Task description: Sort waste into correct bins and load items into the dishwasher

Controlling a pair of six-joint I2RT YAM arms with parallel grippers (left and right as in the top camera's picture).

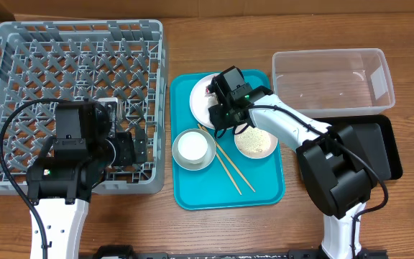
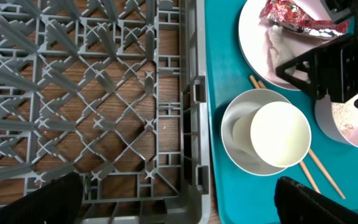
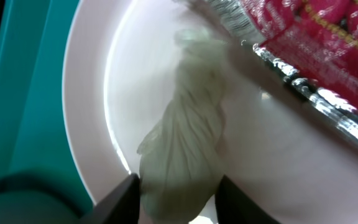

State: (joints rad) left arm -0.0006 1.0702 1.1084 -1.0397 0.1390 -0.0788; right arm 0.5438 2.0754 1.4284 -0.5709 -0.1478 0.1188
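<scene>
My right gripper (image 1: 221,115) is down on the white plate (image 1: 200,97) on the teal tray. In the right wrist view its fingers (image 3: 178,199) are closing on the white crumpled scrap (image 3: 188,143), which still lies on the plate (image 3: 92,93). The red-and-white wrapper (image 3: 316,50) lies just beyond it. The metal bowl (image 1: 178,152) holds the white cup (image 1: 193,147). The white bowl (image 1: 255,142) holds rice grains. The chopsticks (image 1: 228,167) lie between the bowls. My left gripper (image 2: 179,199) is open and empty over the near right corner of the grey dish rack (image 1: 74,72).
The clear tub (image 1: 333,83) stands at the far right, with the black tray (image 1: 387,147) in front of it, partly hidden by my right arm. The teal tray (image 1: 264,191) sits right of the rack.
</scene>
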